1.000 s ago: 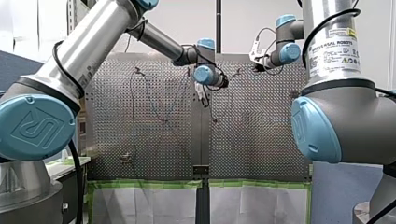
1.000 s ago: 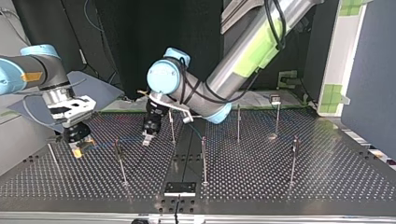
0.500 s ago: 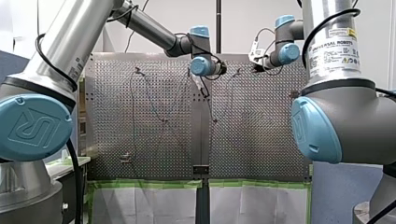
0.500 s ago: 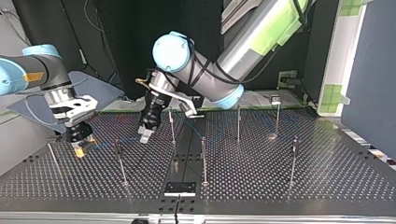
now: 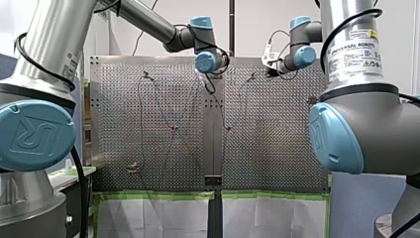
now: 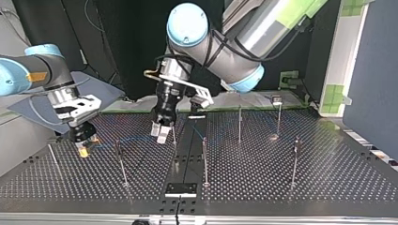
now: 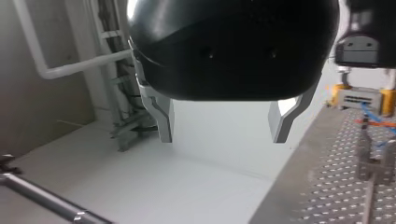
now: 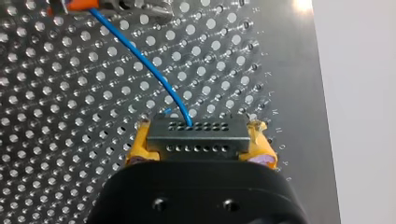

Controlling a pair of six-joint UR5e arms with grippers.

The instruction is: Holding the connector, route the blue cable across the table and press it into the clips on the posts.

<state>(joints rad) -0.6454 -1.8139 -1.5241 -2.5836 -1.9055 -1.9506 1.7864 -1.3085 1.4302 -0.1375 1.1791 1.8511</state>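
While my right tool [image 8: 198,145] grips, my left tool [image 7: 225,133] hangs released

Its yellow pads [image 8: 137,147] clench the connector [image 8: 196,129] near the worktop's [image 6: 281,183] edge at the top view's left; the blue cable [image 8: 140,60] runs from it across the perforations.

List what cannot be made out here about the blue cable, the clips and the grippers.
Front view: my right gripper is hidden behind its own wrist; the blue cable is too thin to trace.
Top view: the clips on the posts are too small to show whether the cable sits in any.
Right wrist view: past the orange piece the cable is cut off by the edge.
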